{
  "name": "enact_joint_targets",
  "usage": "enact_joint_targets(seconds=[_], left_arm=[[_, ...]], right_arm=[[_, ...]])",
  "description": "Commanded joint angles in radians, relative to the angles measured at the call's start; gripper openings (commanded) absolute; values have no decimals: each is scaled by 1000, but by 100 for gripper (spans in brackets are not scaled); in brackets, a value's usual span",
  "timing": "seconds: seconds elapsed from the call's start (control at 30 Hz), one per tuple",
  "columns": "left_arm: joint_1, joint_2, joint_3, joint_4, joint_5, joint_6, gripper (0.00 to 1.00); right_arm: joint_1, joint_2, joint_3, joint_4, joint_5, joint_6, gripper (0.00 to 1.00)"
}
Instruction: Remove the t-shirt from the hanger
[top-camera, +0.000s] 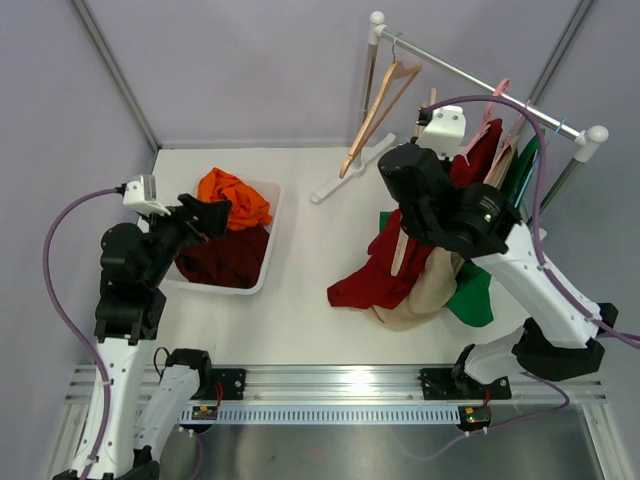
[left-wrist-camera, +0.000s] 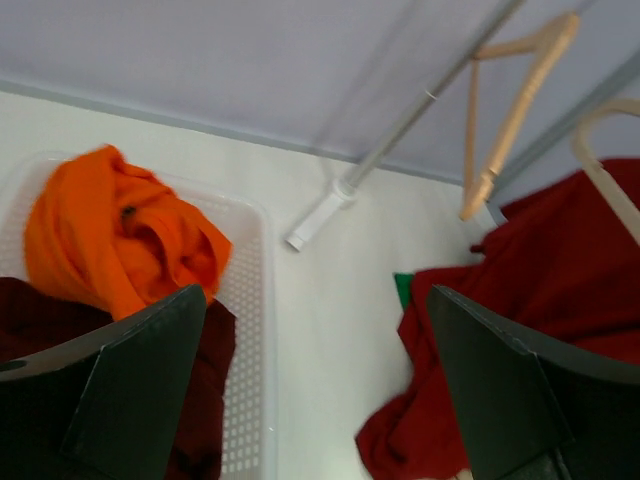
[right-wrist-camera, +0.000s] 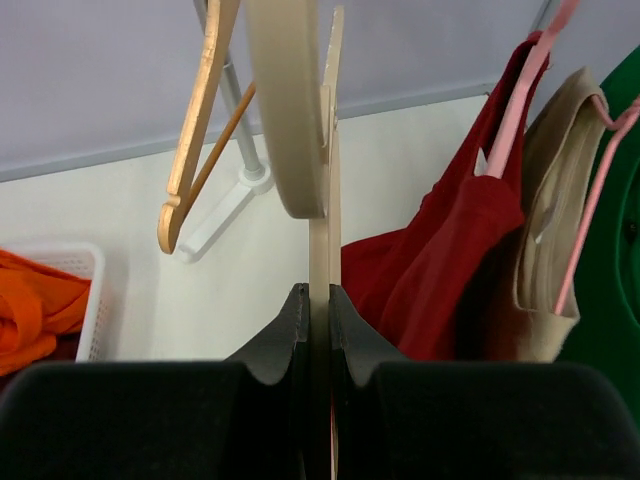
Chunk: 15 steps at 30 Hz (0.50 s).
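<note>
Now our right gripper (right-wrist-camera: 318, 300) is squeezed tight on a cream hanger (right-wrist-camera: 285, 120). The red t-shirt (top-camera: 372, 275) hangs from the rail over the table (top-camera: 300, 210), toward its right edge. Our left gripper (left-wrist-camera: 315, 300) has its fingers wide apart above the white basket (left-wrist-camera: 250, 300) by the left edge.

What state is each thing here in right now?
Left gripper: open, above the basket.
Right gripper: shut on the cream hanger.
Wooden hanger: bare, hanging on the rail.
Orange shirt: crumpled in the basket.
Red t-shirt: hanging from the rail.
Beige shirt: hanging from the rail.
</note>
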Motion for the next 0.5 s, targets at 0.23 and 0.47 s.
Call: enact_joint_targets(seconds=[0.23, 0.47], left_arm=[[-129, -168, -150, -29, 241, 53, 99], [-272, -194, -205, -73, 307, 127, 99]], right_arm=[[-173, 253, 222, 95, -28, 25, 0], [-279, 379, 345, 166, 7, -21, 0]])
